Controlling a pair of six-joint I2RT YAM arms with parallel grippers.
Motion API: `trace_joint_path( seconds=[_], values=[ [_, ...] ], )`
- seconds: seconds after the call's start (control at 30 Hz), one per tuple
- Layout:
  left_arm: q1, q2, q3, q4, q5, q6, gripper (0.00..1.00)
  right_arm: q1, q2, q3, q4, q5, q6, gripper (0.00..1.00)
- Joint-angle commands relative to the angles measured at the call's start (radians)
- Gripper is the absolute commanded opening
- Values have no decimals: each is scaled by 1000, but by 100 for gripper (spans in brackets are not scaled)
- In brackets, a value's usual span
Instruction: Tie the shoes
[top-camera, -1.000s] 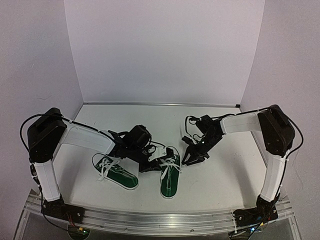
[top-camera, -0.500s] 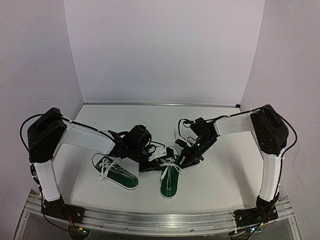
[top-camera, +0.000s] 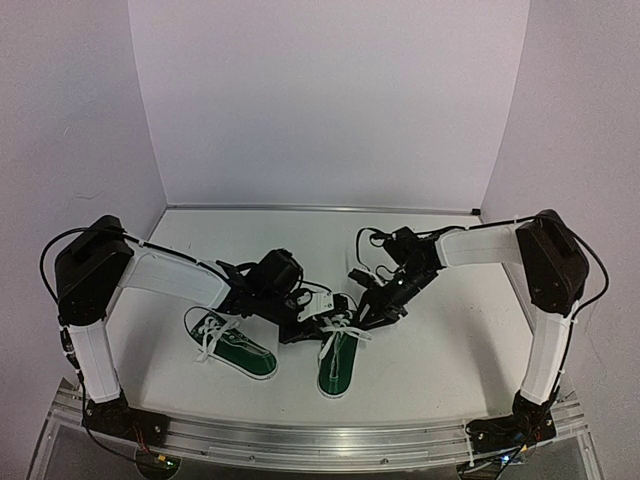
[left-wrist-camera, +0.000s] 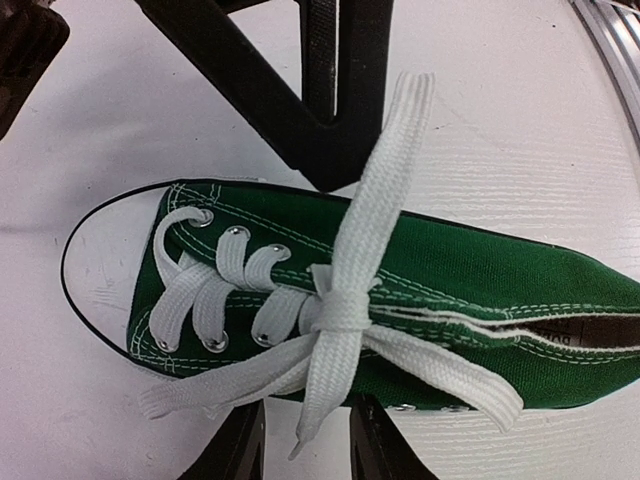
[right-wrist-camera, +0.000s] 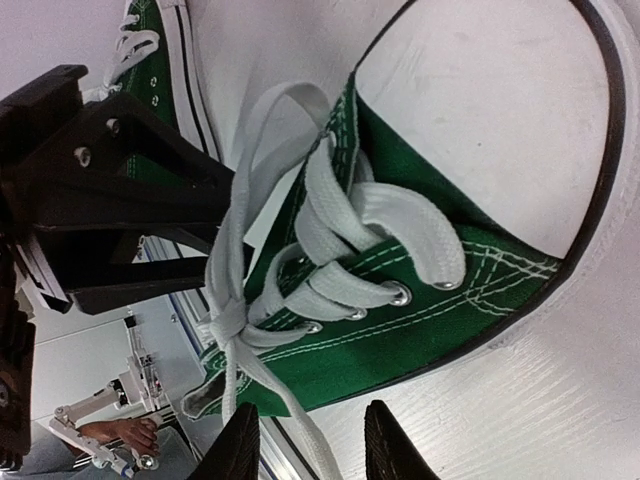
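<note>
Two small green shoes with white laces lie on the white table: one at the left (top-camera: 232, 345), one in the middle (top-camera: 338, 358). The middle shoe (left-wrist-camera: 450, 290) has a bow with loops and lace ends spread both ways. My left gripper (left-wrist-camera: 305, 450) stands open at the shoe's side, a lace tip (left-wrist-camera: 300, 425) lying loose between its fingers. My right gripper (right-wrist-camera: 318, 440) is open on the opposite side by the bow, and a lace strand (right-wrist-camera: 295, 430) runs between its fingers unpinched. In the top view the left gripper (top-camera: 300, 328) and the right gripper (top-camera: 372, 315) flank this shoe.
The other shoe (right-wrist-camera: 150, 40) lies just in front of the left gripper's body (right-wrist-camera: 100, 190). An aluminium rail (top-camera: 320, 435) runs along the near table edge. White walls close off the back and sides.
My right gripper has moved left, up to the middle shoe's right side. That shoe has shifted slightly. The left arm has stayed put.
</note>
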Motion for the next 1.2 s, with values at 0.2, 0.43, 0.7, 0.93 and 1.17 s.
trace_joint_path(
  seconds=[0.2, 0.43, 0.7, 0.93, 1.17],
  values=[
    [-3, 5, 32, 23, 10, -8, 29, 55, 14, 42, -18, -31, -18, 33],
    [-2, -13, 23, 37, 28, -14, 27, 57, 27, 35, -20, -2, -20, 32],
    [-3, -33, 17, 20, 7, -16, 14, 58, 28, 36, -21, 20, -15, 16],
    [0, -109, -40, -4, -42, -23, 5, 57, 29, 36, -23, 38, -14, 3],
    [18, -175, -98, -21, -92, -41, 0, 56, 28, 34, -28, 52, -15, 0]
  ],
)
